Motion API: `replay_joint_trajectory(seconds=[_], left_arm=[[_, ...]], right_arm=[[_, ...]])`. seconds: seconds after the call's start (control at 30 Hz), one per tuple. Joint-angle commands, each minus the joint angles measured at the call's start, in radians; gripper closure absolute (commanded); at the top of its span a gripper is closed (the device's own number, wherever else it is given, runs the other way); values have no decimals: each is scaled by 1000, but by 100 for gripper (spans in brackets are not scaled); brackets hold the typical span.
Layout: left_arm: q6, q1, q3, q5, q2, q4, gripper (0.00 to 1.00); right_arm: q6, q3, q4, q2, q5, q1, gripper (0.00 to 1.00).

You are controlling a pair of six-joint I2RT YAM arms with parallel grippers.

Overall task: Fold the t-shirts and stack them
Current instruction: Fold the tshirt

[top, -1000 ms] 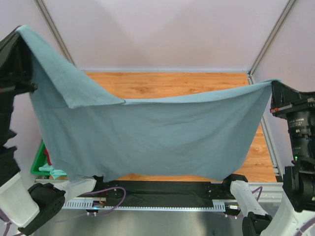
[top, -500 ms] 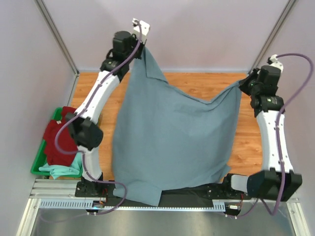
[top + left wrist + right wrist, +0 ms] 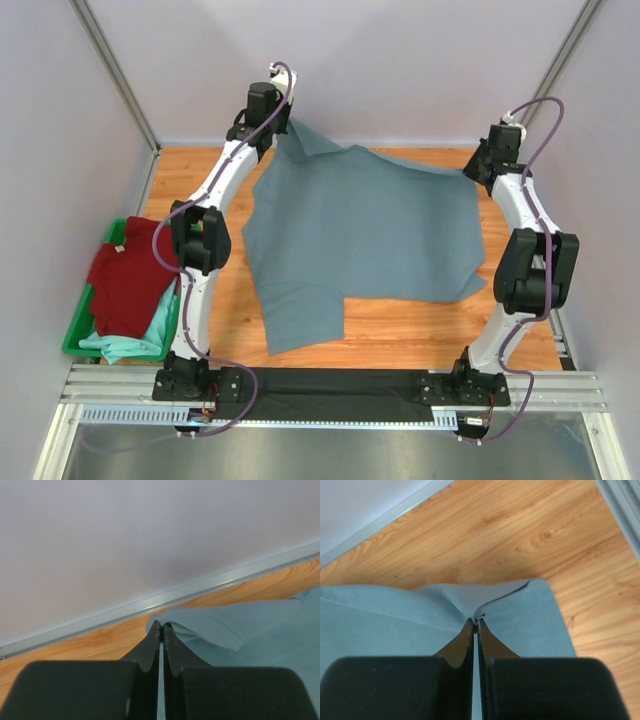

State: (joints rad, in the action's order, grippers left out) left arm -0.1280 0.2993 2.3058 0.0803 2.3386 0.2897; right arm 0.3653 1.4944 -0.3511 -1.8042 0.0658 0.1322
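Note:
The large slate grey-blue t-shirt [image 3: 360, 235] lies spread over the wooden table, its far edge held up. My left gripper [image 3: 283, 128] is shut on its far left corner; in the left wrist view [image 3: 161, 626] the fabric [image 3: 240, 630] is pinched at the fingertips. My right gripper [image 3: 470, 170] is shut on the far right corner; in the right wrist view [image 3: 475, 622] a fold of the shirt [image 3: 520, 615] sits between the tips. The dark red t-shirt [image 3: 125, 275] and the mint-green t-shirt [image 3: 130, 343] lie in the bin at the left.
A green plastic bin [image 3: 72, 340] stands at the table's left edge. The wooden table [image 3: 400, 335] shows in front of the shirt. The back wall and metal frame rail [image 3: 200, 587] run close behind both grippers.
Both arms have swung from high near the camera out to the table's far edge and lowered, carrying the grey-blue shirt from hanging in the air to lying spread on the table.

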Motion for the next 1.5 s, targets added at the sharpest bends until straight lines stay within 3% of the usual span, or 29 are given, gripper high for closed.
replay_joint_trajectory(seconds=[0.0,0.27,0.53,0.8,0.93,1.47], left_arm=[[64,6,40,-2,-44,-78,100],[122,6,-36,13,-146,23,100],[309,6,-82,49,-278,238,100],[471,6,-195,-71,-358,388,100],[499,8,-304,-66,-404,402,100],[536,6,-456,-82,-509,532,100]], right_arm=[[-34,113,49,-36,26,1,100],[1,228,-9,-161,3,4,100],[61,359,-184,-239,-30,23,100],[75,412,-264,-276,-96,64,100],[99,440,-322,-288,-129,81,100],[121,415,-529,-288,-139,93,100]])
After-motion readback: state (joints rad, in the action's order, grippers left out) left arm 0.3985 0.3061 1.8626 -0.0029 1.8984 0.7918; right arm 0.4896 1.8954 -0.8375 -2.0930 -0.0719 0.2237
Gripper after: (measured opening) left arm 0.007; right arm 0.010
